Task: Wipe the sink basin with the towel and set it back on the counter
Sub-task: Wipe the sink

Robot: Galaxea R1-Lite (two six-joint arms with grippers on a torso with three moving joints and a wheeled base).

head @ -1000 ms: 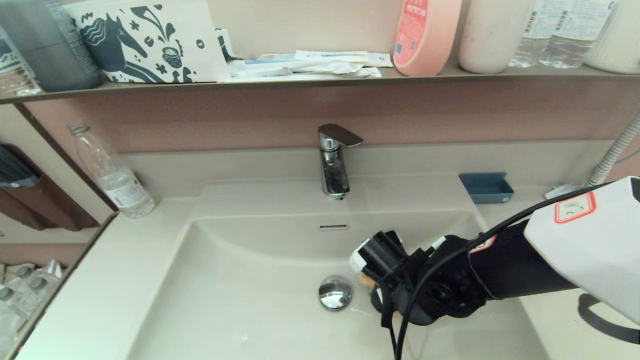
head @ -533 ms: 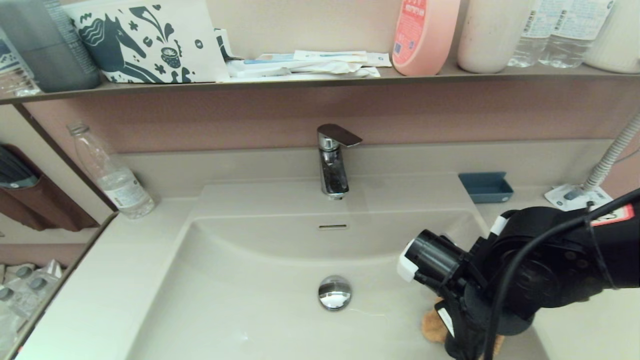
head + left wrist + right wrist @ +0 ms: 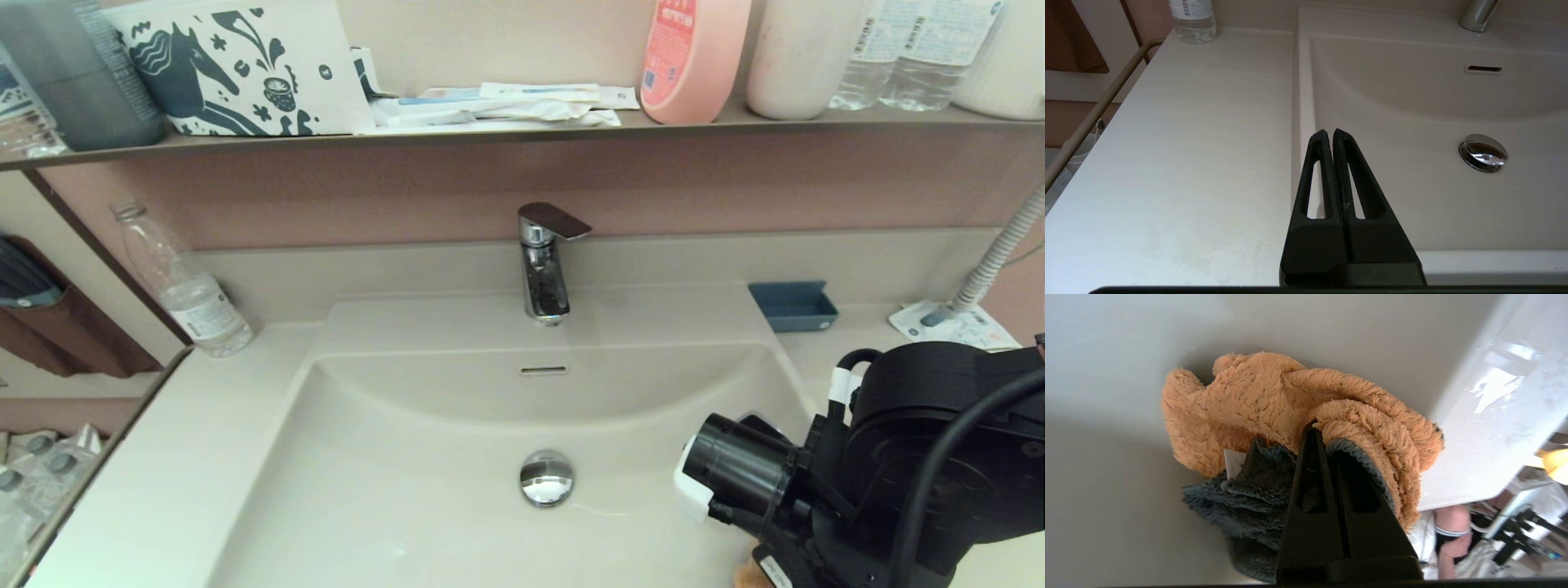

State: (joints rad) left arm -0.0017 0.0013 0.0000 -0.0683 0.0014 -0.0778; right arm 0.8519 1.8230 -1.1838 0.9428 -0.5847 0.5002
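**Towel at the basin's lower-right wall, mid-wipe**

The basin (image 3: 424,457) fills the middle of the head view, its drain plug (image 3: 547,478) at lower centre and the tabletop (image 3: 163,457) flanking it on the left. The right arm sits at the lower right of the frame, low against the basin's sloping side wall. In the right wrist view the right claw (image 3: 1316,435) is pinching a fold of the towel (image 3: 1274,400), which bunches against the basin surface close to the rim. The left claw (image 3: 1330,134), pressed together and holding nothing, hangs over the basin's left rim in the left wrist view.

To wipe well, I judge the cloth should stay pressed flat on the slope and be dragged in overlapping passes, without the claw tips scraping the basin.

The towel is fluffy orange-tan terry with a grey-blue underside and a small white tag, crumpled into 2 or 3 thick folds.
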